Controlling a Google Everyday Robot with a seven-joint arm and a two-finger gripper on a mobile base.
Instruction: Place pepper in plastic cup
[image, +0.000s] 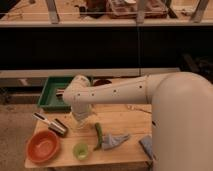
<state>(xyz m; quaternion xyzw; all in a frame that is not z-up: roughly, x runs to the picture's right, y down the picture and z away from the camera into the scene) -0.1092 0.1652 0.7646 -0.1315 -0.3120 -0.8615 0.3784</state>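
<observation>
The pepper (98, 135), dark green and slender, lies on the wooden table (125, 117) beside a grey cloth (116, 140). Just in front and to its left stands the plastic cup (81, 151), small, light green and upright. My white arm reaches in from the right. The gripper (80, 119) hangs below the wrist, pointing down at the table, left of the pepper and behind the cup. It is open and holds nothing.
An orange bowl (43, 147) sits at the front left corner. A silver cylinder (54, 125) lies behind it. A green tray (50, 95) is at the back left. A bluish sponge (146, 145) rests near the front right edge.
</observation>
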